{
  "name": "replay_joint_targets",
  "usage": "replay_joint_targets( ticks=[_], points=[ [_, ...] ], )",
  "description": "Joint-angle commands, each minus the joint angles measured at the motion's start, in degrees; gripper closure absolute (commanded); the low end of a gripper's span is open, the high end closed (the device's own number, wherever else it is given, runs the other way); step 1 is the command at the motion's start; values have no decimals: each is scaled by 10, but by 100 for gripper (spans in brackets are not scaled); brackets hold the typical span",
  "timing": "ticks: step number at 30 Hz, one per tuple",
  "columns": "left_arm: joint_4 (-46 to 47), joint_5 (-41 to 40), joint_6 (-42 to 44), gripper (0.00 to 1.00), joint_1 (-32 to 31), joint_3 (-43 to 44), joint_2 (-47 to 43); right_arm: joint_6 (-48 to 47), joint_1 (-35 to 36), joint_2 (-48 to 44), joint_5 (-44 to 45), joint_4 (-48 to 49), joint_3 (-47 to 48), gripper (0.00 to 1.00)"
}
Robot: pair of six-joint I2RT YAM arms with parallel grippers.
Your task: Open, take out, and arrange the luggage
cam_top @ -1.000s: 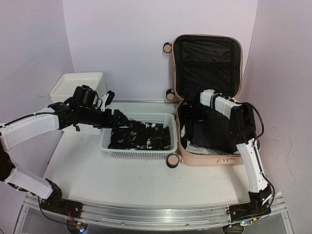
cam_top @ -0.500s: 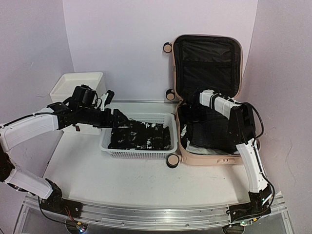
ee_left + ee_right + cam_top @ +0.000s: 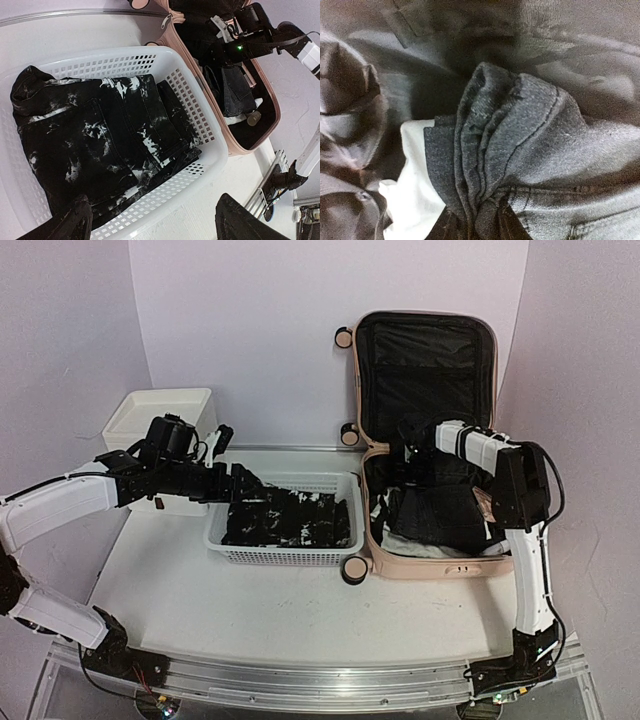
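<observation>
— Where's the case right now?

— The pale pink hard-shell suitcase (image 3: 420,565) lies open on the right side of the white table (image 3: 280,600). Its black-lined lid (image 3: 425,360) stands upright against the back wall, and its near wheel is just beside the white mesh plastic basket (image 3: 285,555).

— What has changed in the last second?

— Only the right arm. Its elbow has swung out towards the right wall and its wrist has risen and shifted right. The right gripper (image 3: 412,452) now sits above the lower shell, at the hinge.

— Is it holding anything?

— Yes. The wrist camera shows its fingers pinched on a bunched fold of dark grey denim garment (image 3: 520,125), with a white cloth (image 3: 415,190) showing beneath.

— And the other arm?

— It hasn't moved. The left gripper (image 3: 252,487) hangs over the basket's left end with its fingers spread apart and holding nothing. Below it lie the black jeans splashed with white (image 3: 290,520), which fill the basket. The white plastic box (image 3: 160,410) stands behind that arm.
</observation>
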Motion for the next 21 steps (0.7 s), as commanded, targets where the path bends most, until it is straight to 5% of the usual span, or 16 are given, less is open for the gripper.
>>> replay_joint_targets(
  ticks=[1,9,15,21],
  points=[
    [21,9,-6,14,1,5,-10,-8,-29,-54,-103,69,-41,88],
    [21,5,-4,14,1,2,-16,12,-63,-73,-169,141,-111,78],
    [21,6,-2,14,1,5,-12,-8,-62,-71,-147,142,-103,39],
    [21,9,0,14,1,10,-7,-57,-35,-61,-36,119,-60,21]
  ],
)
